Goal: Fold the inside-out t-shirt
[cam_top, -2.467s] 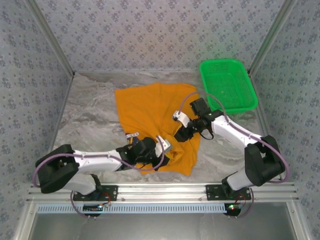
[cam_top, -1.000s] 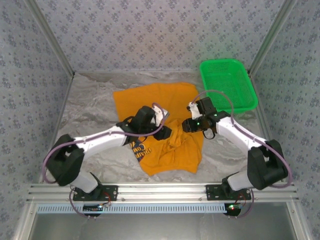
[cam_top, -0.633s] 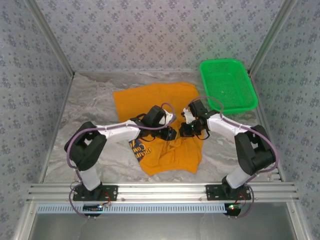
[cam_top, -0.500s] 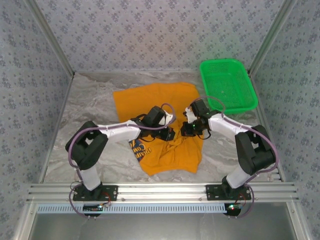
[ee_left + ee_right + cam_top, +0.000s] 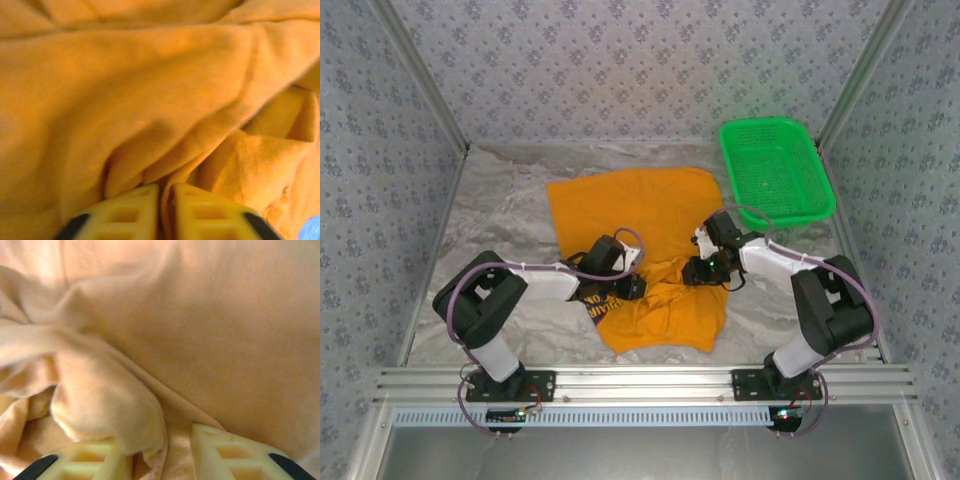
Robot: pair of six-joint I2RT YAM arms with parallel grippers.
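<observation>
The left claw [image 5: 165, 192] is pinched tight on a ridge of the t-shirt [image 5: 640, 205], while the right claw [image 5: 165, 445] stands part-open with a loose fold bunched in its gap. The t-shirt lies rumpled at the centre of the top view and looks light and limp, so it is best taken at a hem or shoulder edge. Its dark blue print [image 5: 602, 303] peeks out at lower left, too small to read.

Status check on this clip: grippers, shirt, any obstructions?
Left gripper shut on the t-shirt. Right gripper open, fingers straddling a fold. Shirt bunched, print partly showing. Green basket apart, far right.
</observation>
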